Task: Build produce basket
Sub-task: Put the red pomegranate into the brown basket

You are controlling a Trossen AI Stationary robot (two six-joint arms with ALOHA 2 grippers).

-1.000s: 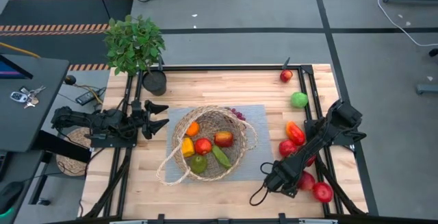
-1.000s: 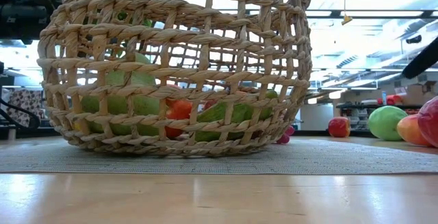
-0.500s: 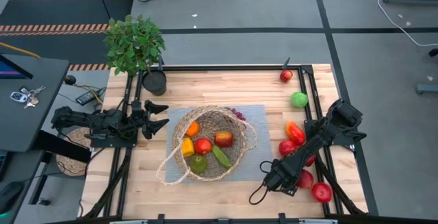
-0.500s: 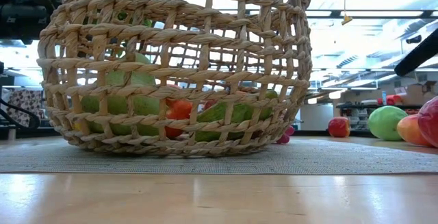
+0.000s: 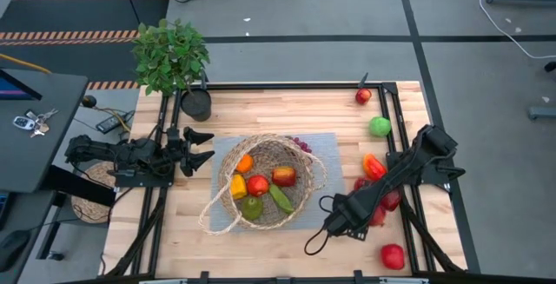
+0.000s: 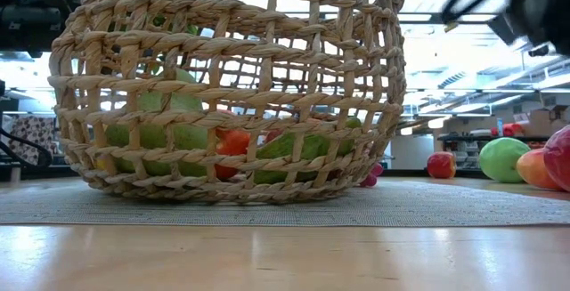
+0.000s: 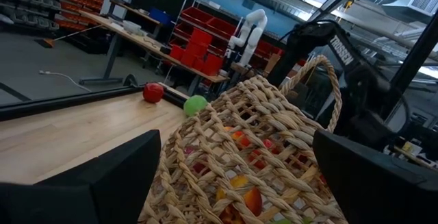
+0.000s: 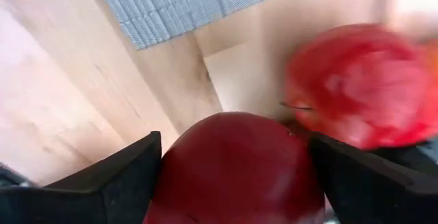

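i have the right gripper (image 5: 334, 225) clamped on a dark red apple (image 8: 236, 166), just off the basket (image 5: 306, 199) on its right side. five or so pieces already lie in the basket. behind my gripper sit another red apple (image 8: 356, 87), a pepper (image 5: 374, 167), a green apple (image 5: 380, 127), a far apple (image 5: 363, 95) and one loose apple (image 5: 393, 255). left gripper (image 5: 201, 146) waits, fingers apart, beside the basket. roughly half done, i'd say.

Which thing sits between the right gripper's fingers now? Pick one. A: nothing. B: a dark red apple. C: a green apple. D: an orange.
B: in the right wrist view a dark red apple fills the gap between the right gripper's two dark fingers.
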